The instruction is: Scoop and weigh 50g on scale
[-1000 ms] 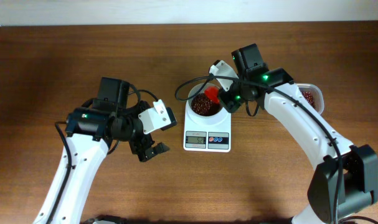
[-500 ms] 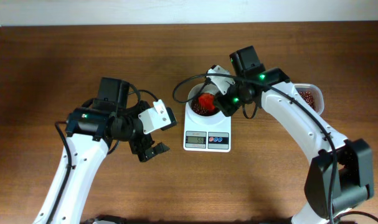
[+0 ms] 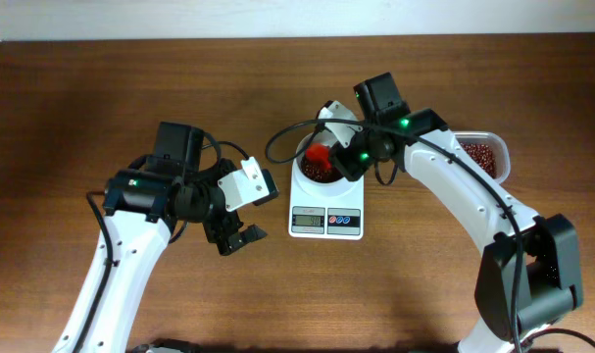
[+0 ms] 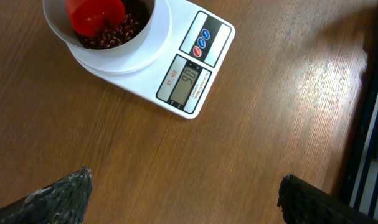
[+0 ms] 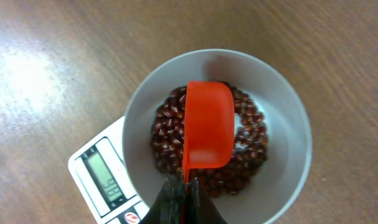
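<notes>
The white scale [image 3: 325, 215] stands mid-table with its grey display and blue and red buttons toward the front; it also shows in the left wrist view [image 4: 195, 62] and partly in the right wrist view [image 5: 104, 177]. Its white bowl [image 5: 288, 124] holds red beans [image 5: 167, 130]. My right gripper [image 5: 185, 186] is shut on the handle of a red scoop [image 5: 207, 124], which hangs over the bowl and looks turned over, its smooth side up. In the overhead view the red scoop [image 3: 320, 156] sits above the bowl. My left gripper [image 3: 240, 238] stands open over bare wood, left of the scale.
A clear tub of red beans [image 3: 484, 155] sits at the right, behind my right arm. A black cable [image 3: 287, 137] loops from the right wrist over the table beside the bowl. The table's far edge meets a white wall.
My right gripper has shifted left over the bowl with the scoop in it, and the scoop has turned. The left arm has not moved.
</notes>
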